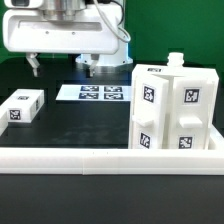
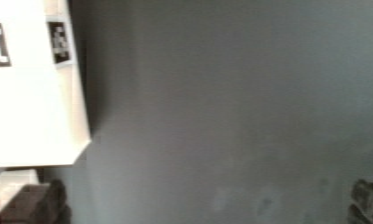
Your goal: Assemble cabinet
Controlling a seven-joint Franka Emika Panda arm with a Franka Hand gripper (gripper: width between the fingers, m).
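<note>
We are seeing the cabinet (image 1: 170, 105) standing upright at three o'clock on the bench (image 1: 80, 125), with a loose white panel (image 1: 22, 105) lying well apart at nine o'clock. The end effector (image 1: 60, 66) is hovering at eleven o'clock, fingers (image 2: 26, 205) spread wide, holding nothing; we are judging it should be centring squarely over the panel before closing.

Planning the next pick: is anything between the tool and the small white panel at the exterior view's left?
Nothing visible. The open tool hangs higher up, with open space down to the panel. The marker board lies flat off to the side, and the cabinet body stands at the exterior view's right.
</note>
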